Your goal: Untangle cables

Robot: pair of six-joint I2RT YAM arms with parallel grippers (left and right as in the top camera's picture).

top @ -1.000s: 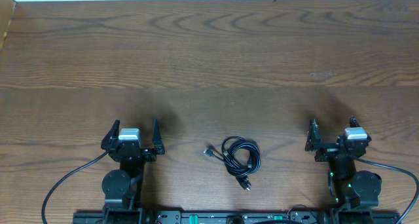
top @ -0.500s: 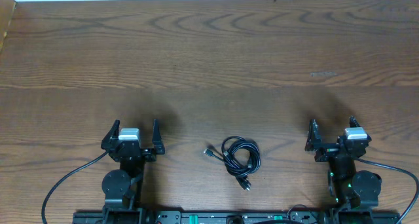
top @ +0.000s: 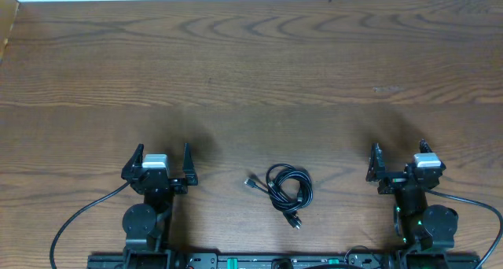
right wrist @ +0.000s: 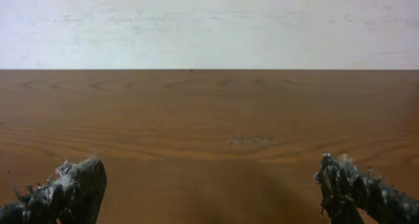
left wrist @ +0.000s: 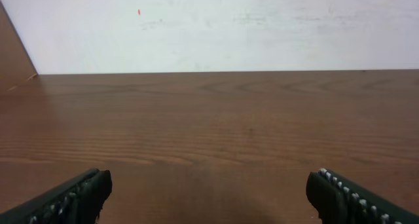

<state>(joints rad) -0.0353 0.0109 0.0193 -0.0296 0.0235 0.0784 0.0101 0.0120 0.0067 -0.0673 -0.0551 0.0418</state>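
The cables (top: 286, 192) lie as one small tangled bundle of thin black cords near the table's front edge, midway between the two arms, with plug ends poking out at its left and bottom. My left gripper (top: 163, 153) stands open well to the left of the bundle, nothing between its fingers. My right gripper (top: 399, 152) stands open well to the right, also empty. Both wrist views show only bare wood between wide-spread fingertips (left wrist: 91, 191) (right wrist: 82, 188); the cables are out of view there.
The wooden table (top: 251, 72) stretches away to a white wall at the far edge. Thicker black wires (top: 82, 214) (top: 471, 202) curve outward from each gripper and back toward the front edge.
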